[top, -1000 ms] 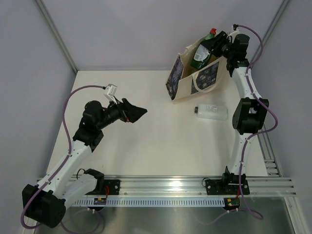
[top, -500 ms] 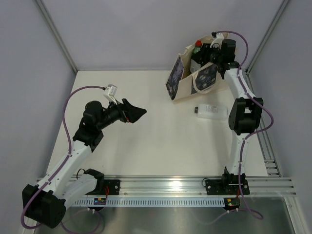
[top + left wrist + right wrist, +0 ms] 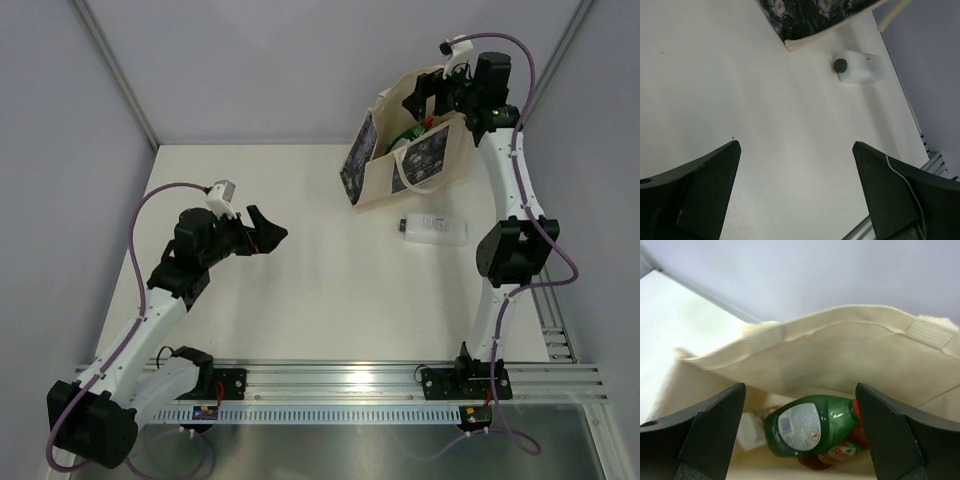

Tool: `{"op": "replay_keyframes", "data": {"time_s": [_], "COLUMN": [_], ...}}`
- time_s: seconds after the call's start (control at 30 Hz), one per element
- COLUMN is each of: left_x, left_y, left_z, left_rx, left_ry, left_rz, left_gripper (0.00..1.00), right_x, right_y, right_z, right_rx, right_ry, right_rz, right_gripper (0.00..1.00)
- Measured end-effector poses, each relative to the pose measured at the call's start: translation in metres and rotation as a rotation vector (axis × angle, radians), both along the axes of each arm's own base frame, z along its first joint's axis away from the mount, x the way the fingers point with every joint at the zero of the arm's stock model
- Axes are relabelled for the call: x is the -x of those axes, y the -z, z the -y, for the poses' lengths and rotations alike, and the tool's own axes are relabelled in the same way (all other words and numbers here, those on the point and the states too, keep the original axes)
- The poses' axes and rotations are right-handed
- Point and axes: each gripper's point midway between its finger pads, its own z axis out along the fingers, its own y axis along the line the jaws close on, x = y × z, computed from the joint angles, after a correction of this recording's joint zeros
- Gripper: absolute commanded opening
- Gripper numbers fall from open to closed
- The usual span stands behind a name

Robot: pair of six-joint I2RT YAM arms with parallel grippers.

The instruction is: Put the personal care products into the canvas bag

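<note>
**Hidden or unclear.** In the top view the canvas bag (image 3: 415, 165) conceals most of its contents. A green patch and a red cap show at its mouth. The left wrist view cuts the bag off to one lower corner. In the right wrist view a red item and a white item lie under the green bottle (image 3: 810, 427). Neither can be identified.

**Surface and room.** A white bench (image 3: 300, 300) is enclosed by pale grey walls. A metal rail (image 3: 350, 378) runs along its near edge.

**Left pincer** (image 3: 268, 228). The jaws are spread wide and hold nothing. It hangs over bare bench, well apart from the bag. A clear bottle (image 3: 433, 229) lies on its side on the bench near the bag's front, dark cap pointing left.

**Right pincer** (image 3: 428, 95). The jaws are spread wide and hold nothing. It hangs above the bag's open mouth. The green bottle lies inside the bag, below and between the fingers (image 3: 700, 430), its red cap to the right.
</note>
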Motion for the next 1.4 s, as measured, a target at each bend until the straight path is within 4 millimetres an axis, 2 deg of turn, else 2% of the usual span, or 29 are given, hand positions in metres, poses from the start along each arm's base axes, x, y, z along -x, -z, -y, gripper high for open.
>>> {"op": "replay_keyframes", "data": {"time_s": [0.07,0.13,0.23,0.33,0.37,0.4,0.47,0.53,0.6,0.67,0.73,0.87,1.03,1.17,1.33,1.4], "left_x": [-0.002,-0.001,-0.001,0.001,0.001,0.001,0.001,0.0,0.0,-0.001,-0.002,-0.001,0.003,0.009,0.01,0.009], "left_y": [0.004,0.006,0.001,-0.004,-0.006,-0.008,-0.009,-0.008,-0.002,0.002,0.006,0.012,0.024,0.029,0.026,0.026], "left_z": [-0.007,-0.016,-0.028,-0.038,-0.04,-0.042,-0.044,-0.045,-0.046,-0.044,-0.042,-0.037,-0.036,-0.038,-0.038,-0.038], "left_rx": [-0.019,-0.039,-0.049,-0.059,-0.062,-0.067,-0.076,-0.086,-0.095,-0.098,-0.1,-0.093,-0.09,-0.083,-0.075,-0.075], "left_ry": [-0.033,-0.072,-0.116,-0.148,-0.154,-0.158,-0.158,-0.154,-0.146,-0.133,-0.119,-0.089,-0.078,-0.083,-0.086,-0.086], "left_rz": [-0.011,-0.018,0.002,0.024,0.033,0.042,0.056,0.064,0.057,0.047,0.036,0.018,0.001,-0.005,0.01,0.009], "left_gripper": [0.99,0.99,0.99,0.99,0.99,0.99,0.99,0.99,0.99,0.99,0.99,0.99,0.99,0.99,0.99,0.99], "right_x": [0.028,0.068,0.134,0.172,0.179,0.187,0.207,0.229,0.244,0.246,0.237,0.21,0.185,0.173,0.183,0.188], "right_y": [-0.026,-0.049,-0.057,-0.047,-0.036,-0.015,0.035,0.095,0.146,0.184,0.21,0.249,0.277,0.298,0.32,0.32], "right_z": [0.001,0.004,0.016,0.03,0.034,0.039,0.05,0.062,0.073,0.084,0.089,0.082,0.066,0.067,0.077,0.077], "right_rx": [0.058,0.139,0.317,0.511,0.553,0.612,0.668,0.695,0.717,0.758,0.807,0.917,1.015,1.083,1.171,1.198], "right_ry": [-0.083,-0.193,-0.347,-0.449,-0.468,-0.49,-0.532,-0.577,-0.605,-0.601,-0.586,-0.579,-0.579,-0.556,-0.55,-0.55], "right_rz": [0.047,0.092,0.124,0.183,0.17,0.141,0.006,-0.178,-0.344,-0.456,-0.503,-0.52,-0.5,-0.506,-0.543,-0.549], "right_gripper": [0.99,0.99,0.98,0.96,0.96,0.97,0.98,0.98,0.98,0.98,0.98,0.99,1.0,0.99,0.99,0.93]}}
